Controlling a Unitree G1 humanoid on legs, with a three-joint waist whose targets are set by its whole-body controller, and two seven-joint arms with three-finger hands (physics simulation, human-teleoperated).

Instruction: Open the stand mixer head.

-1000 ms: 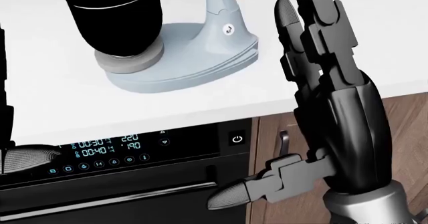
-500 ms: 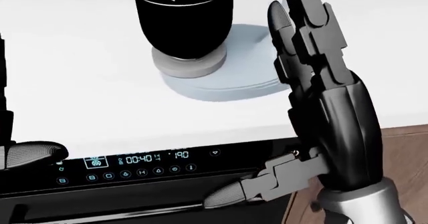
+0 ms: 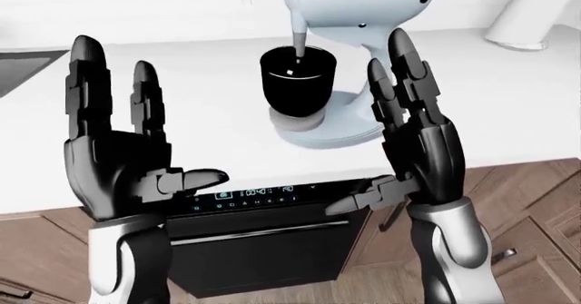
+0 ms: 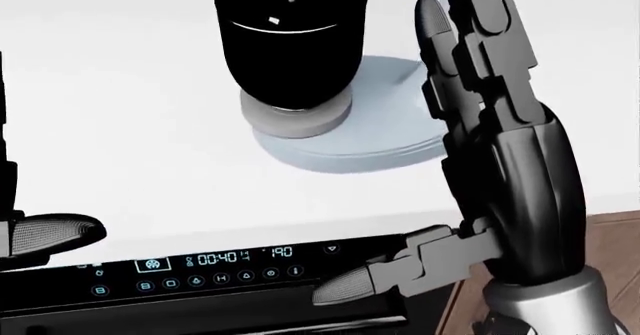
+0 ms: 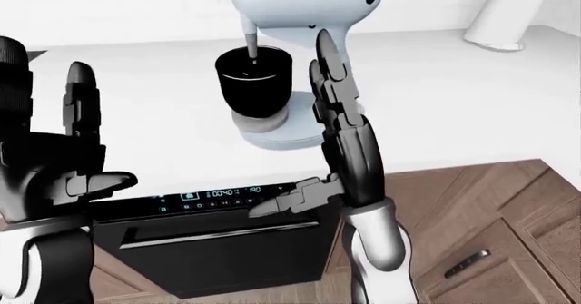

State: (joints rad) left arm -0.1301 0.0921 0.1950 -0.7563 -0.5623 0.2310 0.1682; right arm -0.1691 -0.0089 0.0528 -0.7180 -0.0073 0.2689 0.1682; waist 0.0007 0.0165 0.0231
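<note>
The pale blue stand mixer has its head (image 3: 356, 1) down over a black bowl (image 3: 297, 79), with the beater shaft in the bowl. It stands on its base (image 3: 338, 126) on the white counter (image 3: 209, 113). My right hand (image 3: 386, 113) is open, fingers upright, just right of the bowl and in front of the mixer's column, hiding it. Whether it touches the mixer I cannot tell. My left hand (image 3: 150, 113) is open and empty, raised left of the mixer and apart from it. In the head view the bowl (image 4: 290, 42) sits left of my right hand (image 4: 470, 110).
A black oven with a lit control panel (image 3: 254, 195) and a bar handle (image 3: 259, 232) sits under the counter edge. Wooden cabinet doors (image 5: 472, 222) are to the right. A white cylinder (image 3: 531, 15) stands at the top right. A grey sink edge (image 3: 22, 62) shows at the left.
The head view has shifted, so the camera moved: the bowl and base slid right and then slightly down in the picture. My right hand stays raised and open.
</note>
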